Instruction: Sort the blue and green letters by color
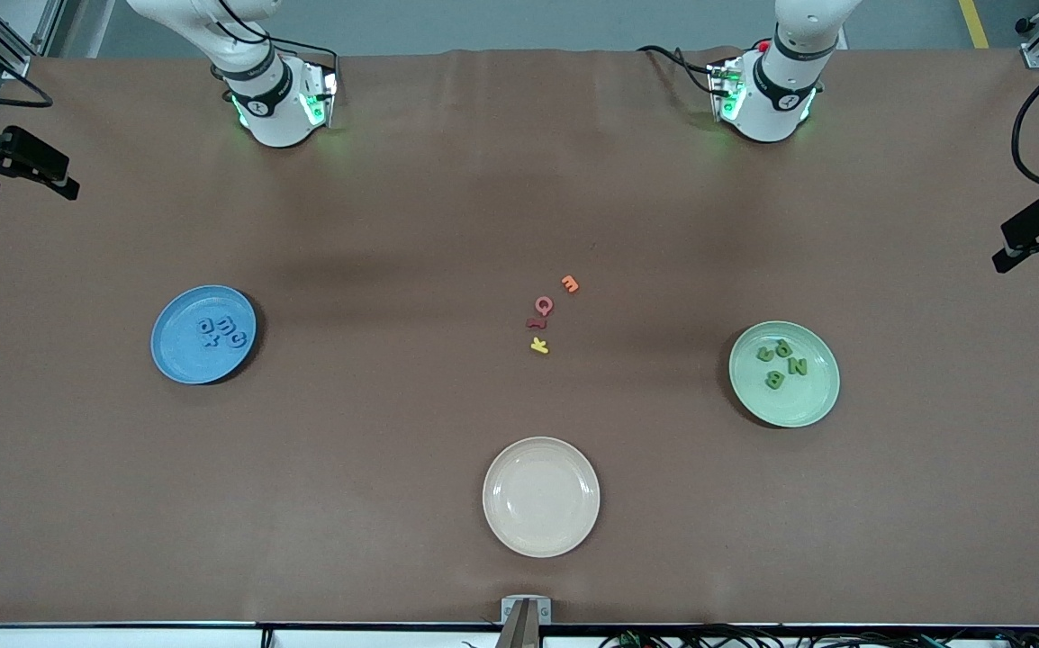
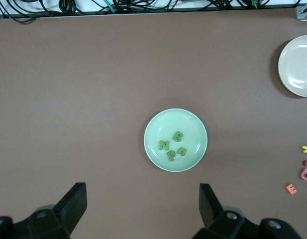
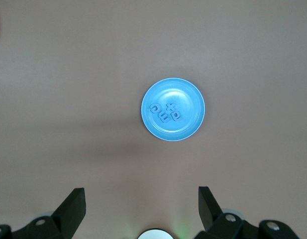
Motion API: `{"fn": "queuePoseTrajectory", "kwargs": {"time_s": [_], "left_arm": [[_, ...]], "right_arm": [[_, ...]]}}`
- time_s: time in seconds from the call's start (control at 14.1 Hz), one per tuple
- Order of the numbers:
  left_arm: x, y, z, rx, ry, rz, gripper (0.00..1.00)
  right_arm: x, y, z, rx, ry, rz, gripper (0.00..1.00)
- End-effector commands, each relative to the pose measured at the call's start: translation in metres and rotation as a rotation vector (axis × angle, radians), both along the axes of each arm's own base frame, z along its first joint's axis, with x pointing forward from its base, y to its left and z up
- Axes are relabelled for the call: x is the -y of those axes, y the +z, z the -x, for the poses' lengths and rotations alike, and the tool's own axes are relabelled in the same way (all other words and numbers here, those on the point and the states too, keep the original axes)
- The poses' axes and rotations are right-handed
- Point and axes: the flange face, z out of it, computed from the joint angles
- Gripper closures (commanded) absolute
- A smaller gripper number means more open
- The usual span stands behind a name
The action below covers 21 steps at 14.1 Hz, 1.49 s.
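Observation:
Several blue letters lie together on a blue plate toward the right arm's end of the table. They also show in the right wrist view, on that plate. Several green letters lie on a pale green plate toward the left arm's end, and show in the left wrist view on that plate. My left gripper is open and empty, high over bare table. My right gripper is open and empty, high over the table by its base. Both hands show in the front view.
An orange letter, a pink one, a red one and a yellow one lie mid-table. An empty cream plate sits nearer the front camera. My black grippers hang at both table ends.

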Motion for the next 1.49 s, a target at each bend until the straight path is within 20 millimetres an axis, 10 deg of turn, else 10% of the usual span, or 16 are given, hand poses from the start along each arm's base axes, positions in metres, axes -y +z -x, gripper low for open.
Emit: {"fn": "queuePoseTrajectory", "kwargs": {"time_s": [0.0,1.42], "left_arm": [[0.012,0.005,0.001,-0.01,0.032,0.01,0.01],[0.011,-0.03,0.006,-0.086,0.029,-0.002,0.01]], "right_arm": [[0.0,0.003,0.007,0.011,0.002,0.009,0.0],[-0.008,0.002,0.006,0.011,0.021,0.0,0.0]]}}
